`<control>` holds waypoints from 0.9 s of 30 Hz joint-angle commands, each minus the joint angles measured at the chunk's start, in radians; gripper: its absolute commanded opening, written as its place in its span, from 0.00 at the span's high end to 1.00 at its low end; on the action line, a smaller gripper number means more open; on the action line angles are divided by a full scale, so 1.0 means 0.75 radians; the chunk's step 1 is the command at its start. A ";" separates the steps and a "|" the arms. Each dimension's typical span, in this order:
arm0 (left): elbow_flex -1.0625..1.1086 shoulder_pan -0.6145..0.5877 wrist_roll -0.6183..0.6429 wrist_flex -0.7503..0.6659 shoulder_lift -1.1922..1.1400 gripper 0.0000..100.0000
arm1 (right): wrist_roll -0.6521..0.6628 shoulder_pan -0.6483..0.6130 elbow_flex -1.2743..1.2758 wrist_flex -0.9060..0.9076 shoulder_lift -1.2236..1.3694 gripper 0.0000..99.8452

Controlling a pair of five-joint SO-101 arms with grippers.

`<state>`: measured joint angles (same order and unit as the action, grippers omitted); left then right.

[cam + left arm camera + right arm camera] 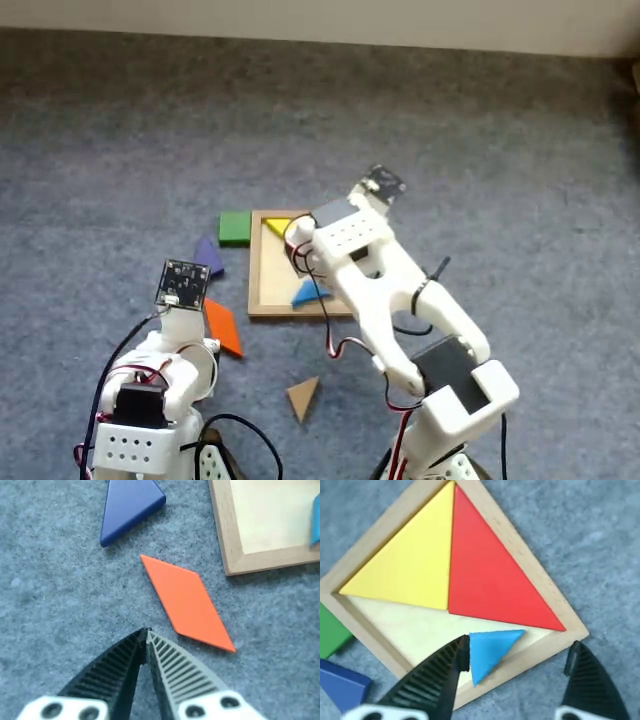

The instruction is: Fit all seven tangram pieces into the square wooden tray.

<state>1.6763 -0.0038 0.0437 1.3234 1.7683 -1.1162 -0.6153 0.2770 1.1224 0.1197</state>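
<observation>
Wooden tray (262,300) holds three pieces; four left to fit.
High view: green square (235,227), navy triangle (208,257), orange parallelogram (223,327) and tan triangle (303,398) lie on the carpet (500,150) outside its rim. Left wrist view: left gripper (146,632) closed, empty. Right wrist view: right gripper (518,650) open over the tray's light-blue triangle (490,647).

left arm (165,380) tucked low near its base, left gripper (146,635) pointing down with jaws pressed together, right arm (400,300) stretched forward, right gripper (519,652) spread wide
</observation>
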 commanded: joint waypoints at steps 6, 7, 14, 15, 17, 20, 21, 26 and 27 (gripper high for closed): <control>0.026 0.021 -0.008 0.004 0.064 1.00 | 0.113 -0.021 -0.318 0.253 -0.028 0.71; 0.026 0.021 -0.008 0.004 0.064 1.00 | 0.170 -0.019 -0.345 0.275 -0.028 0.71; 0.026 0.021 -0.008 0.004 0.064 1.00 | 0.372 -0.019 -0.398 0.283 -0.026 0.79; 0.026 0.021 -0.008 0.004 0.064 1.00 | 0.411 -0.017 -0.400 0.283 -0.026 0.84; 0.026 0.021 -0.008 0.004 0.064 1.00 | 0.475 -0.017 -0.402 0.281 -0.019 0.97; 0.026 0.021 -0.008 0.004 0.064 1.00 | 0.516 -0.019 -0.398 0.281 -0.019 0.96; 0.026 0.021 -0.008 0.004 0.064 1.00 | 0.530 -0.019 -0.398 0.277 -0.015 0.97; 0.026 0.021 -0.008 0.004 0.064 1.00 | 0.644 -0.026 -0.308 0.114 -0.015 1.00; 0.026 0.021 -0.008 0.004 0.064 1.00 | 0.655 -0.026 -0.275 0.062 -0.015 1.00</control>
<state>1.6763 -0.0038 0.0437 1.3234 1.7683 -0.6697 -0.6183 0.0499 1.2666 0.1212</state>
